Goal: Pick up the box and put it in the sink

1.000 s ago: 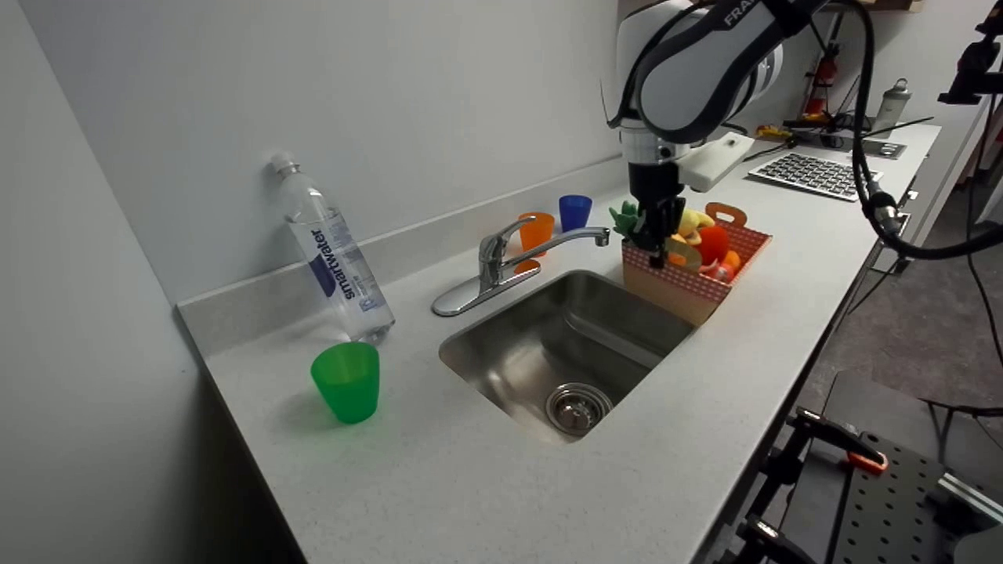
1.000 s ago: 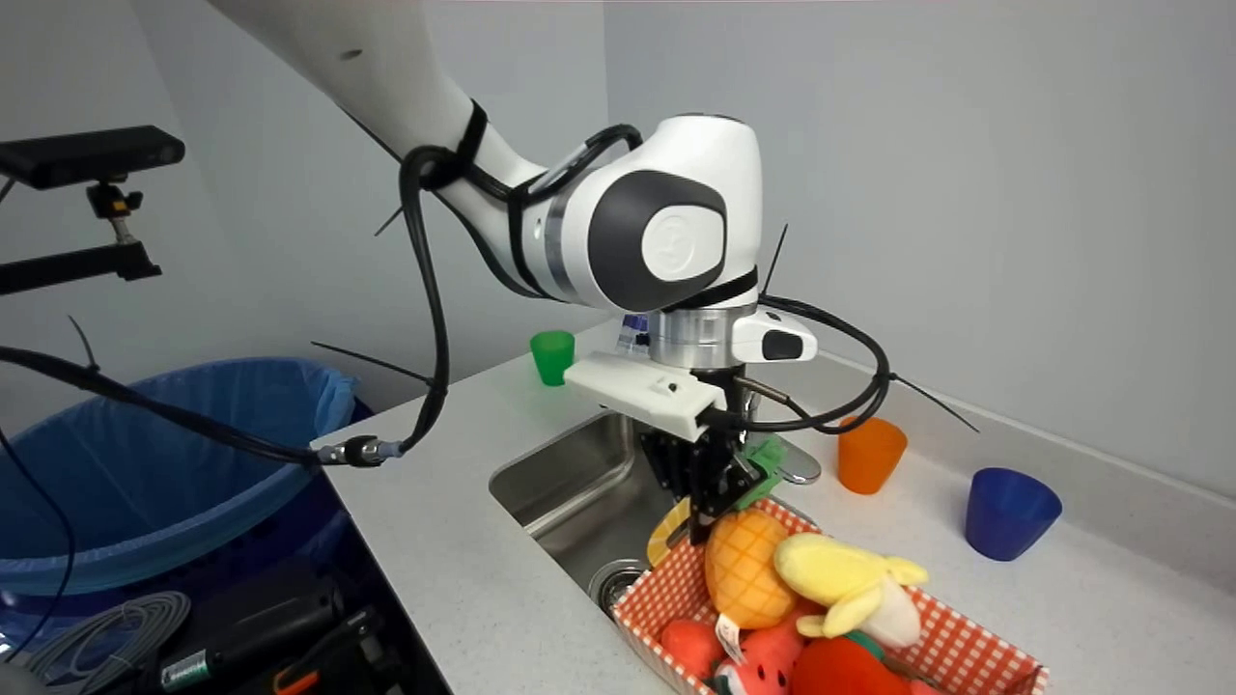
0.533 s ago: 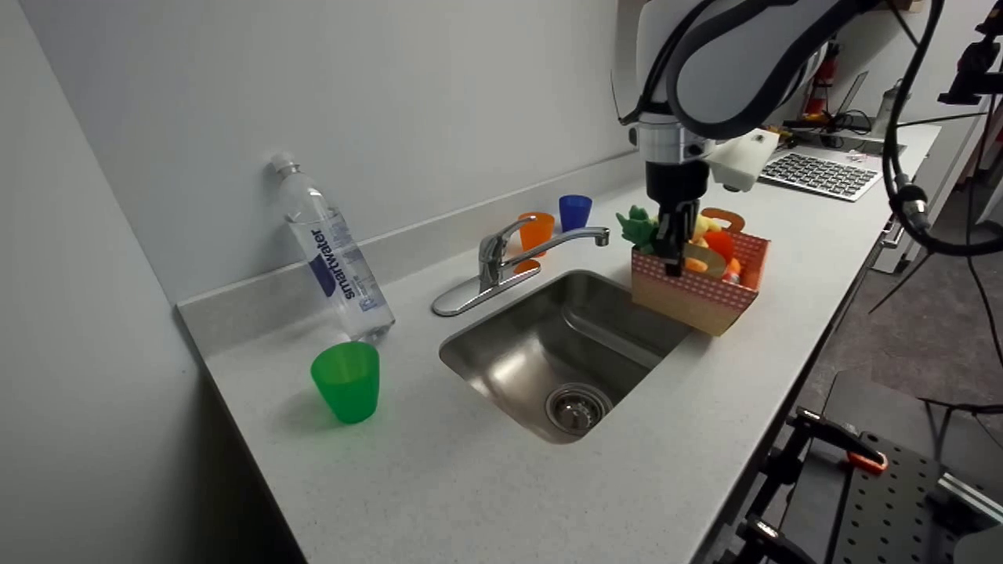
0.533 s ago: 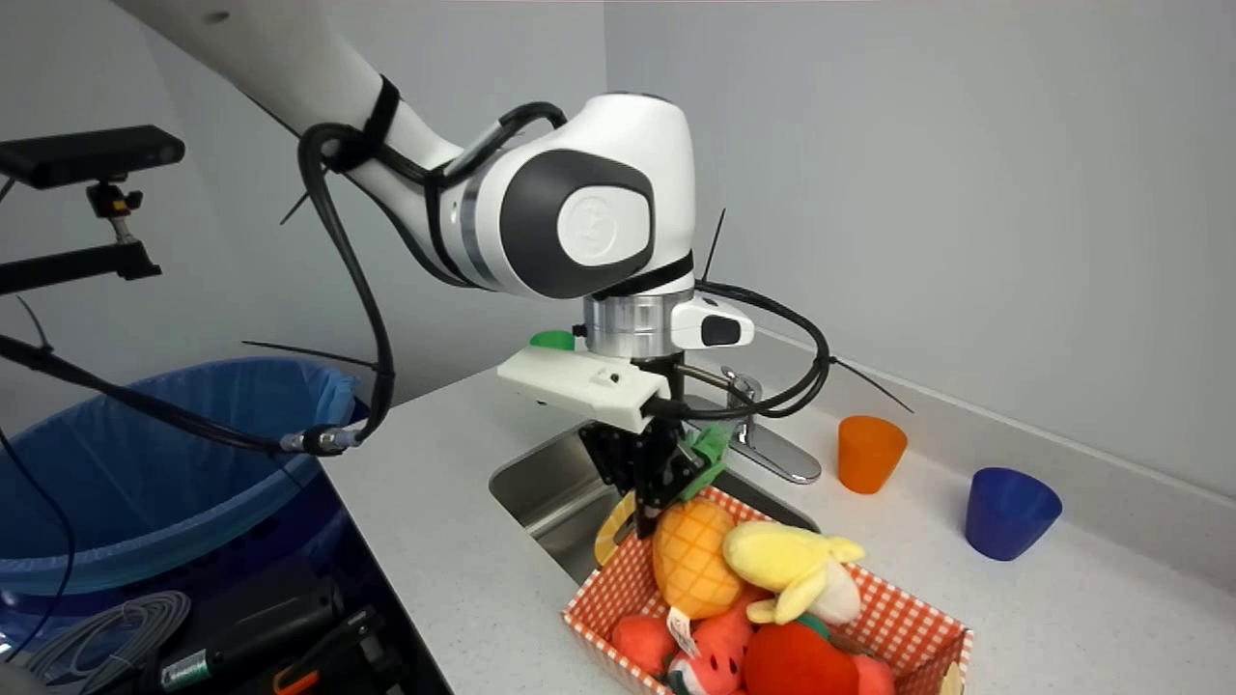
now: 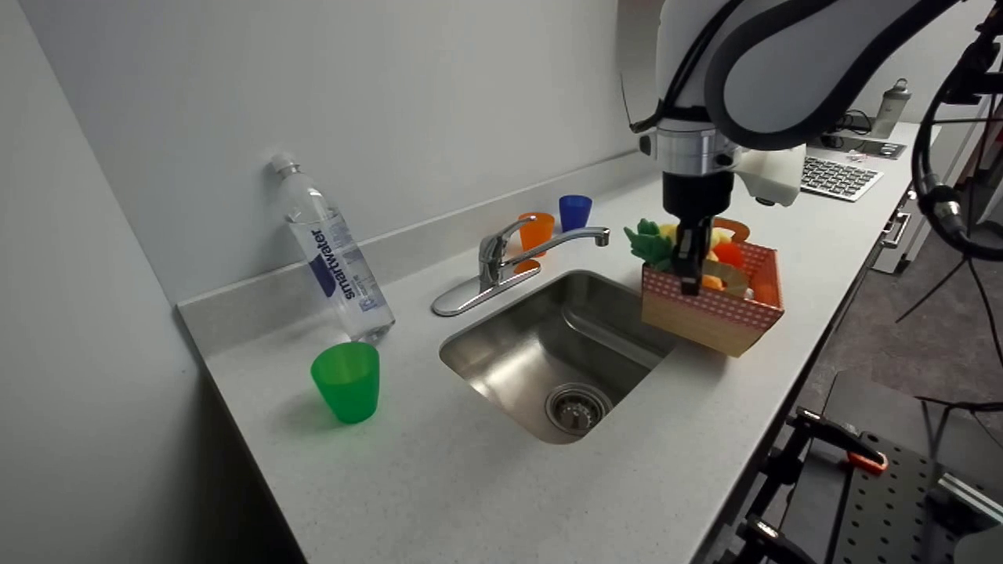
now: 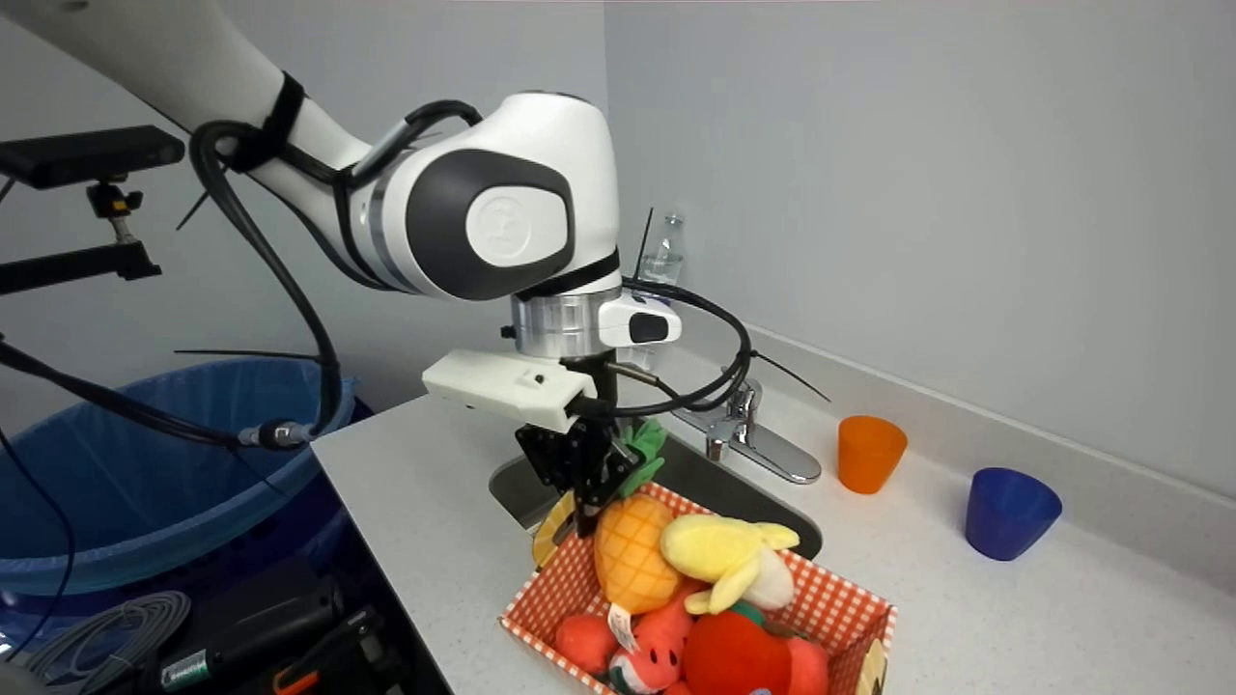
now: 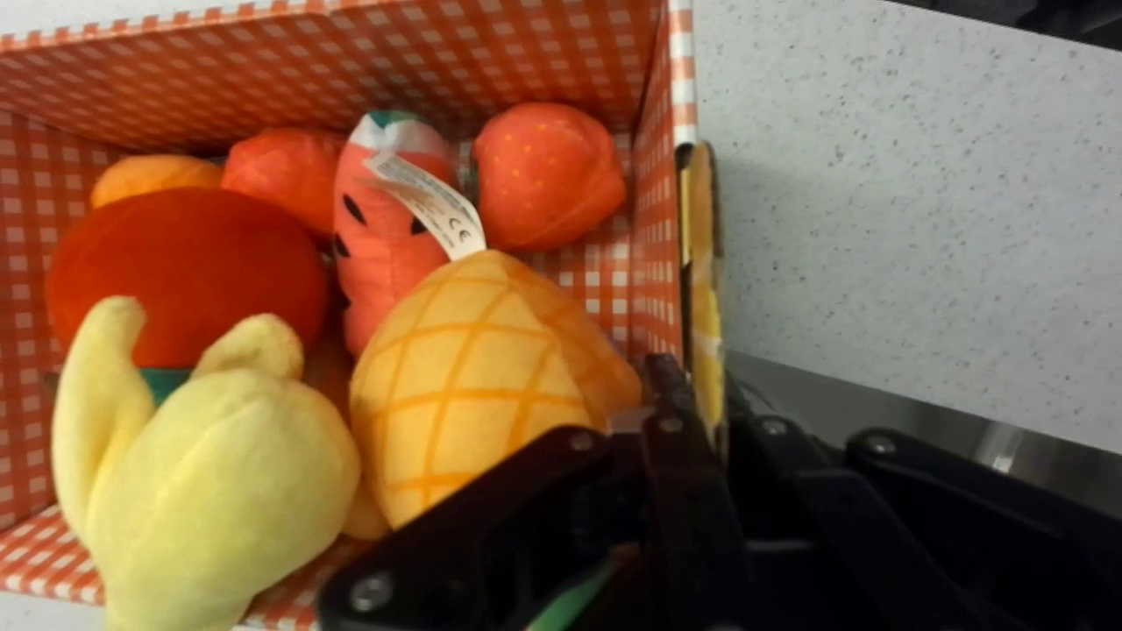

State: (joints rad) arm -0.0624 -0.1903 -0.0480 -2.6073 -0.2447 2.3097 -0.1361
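The tan box (image 5: 700,319), red-checked inside, holds several plush fruits and vegetables. It shows in both exterior views (image 6: 842,594) and from above in the wrist view (image 7: 656,219). My gripper (image 5: 689,283) is shut on its handled end wall, one finger inside and one outside (image 7: 699,386). The outside finger is partly hidden by the handle. The box hangs tilted, with a shadow under it, beside the right end of the steel sink (image 5: 501,368) and partly over its rim. The sink also shows behind the box in an exterior view (image 6: 700,483).
A chrome faucet (image 5: 490,262) stands at the sink's back edge. An orange cup (image 6: 871,454) and a blue cup (image 6: 1011,514) stand near the wall. A green cup (image 5: 347,382) and a leaning bottle (image 5: 337,258) are on the sink's far side. A keyboard (image 5: 838,178) lies behind the arm.
The gripper and the box have moved together, toward the counter's front edge: rightward and lower in one picture, leftward in another. The box has come up off the counter and tilted. The grip is unchanged.
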